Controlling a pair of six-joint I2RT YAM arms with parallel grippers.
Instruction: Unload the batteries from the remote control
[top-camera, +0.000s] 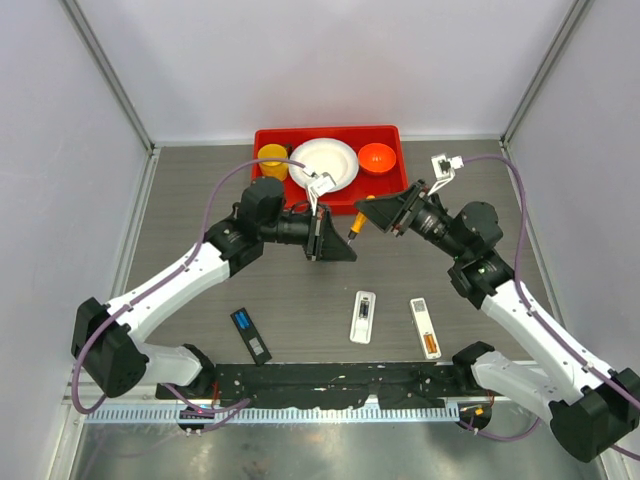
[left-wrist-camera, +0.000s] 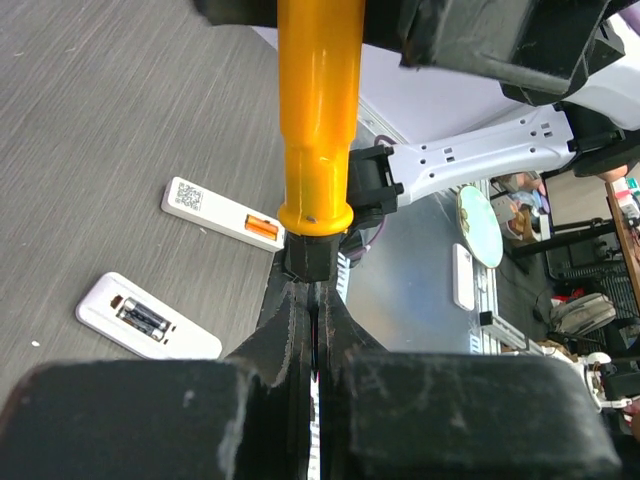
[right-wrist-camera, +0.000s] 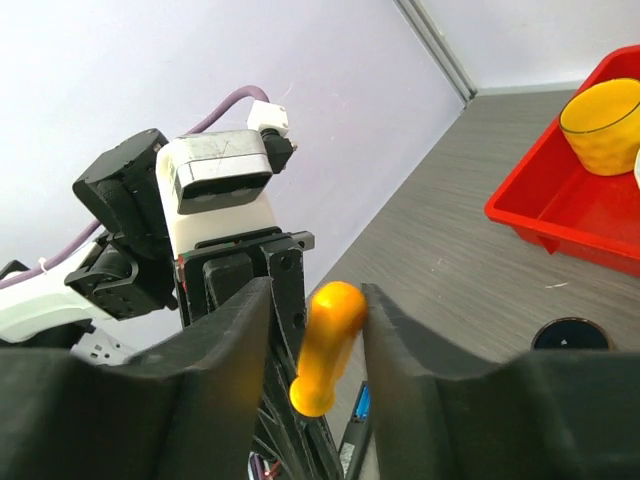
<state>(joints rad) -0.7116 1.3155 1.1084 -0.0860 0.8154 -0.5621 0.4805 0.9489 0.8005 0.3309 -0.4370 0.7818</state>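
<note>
Three remotes (top-camera: 363, 316), screwdriver (top-camera: 356, 226), red tray (top-camera: 330, 130)

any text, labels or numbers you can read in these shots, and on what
No words or numbers can be read.
QR code on the white strip: no letters legible.
Print on the batteries in the remote: blurred.
Blue label on the black piece: too small to read.

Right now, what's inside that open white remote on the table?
The left wrist view shows the remote lying open, with two dark grey batteries in its compartment. Anything beneath the batteries is covered by them and cannot be seen.
</note>
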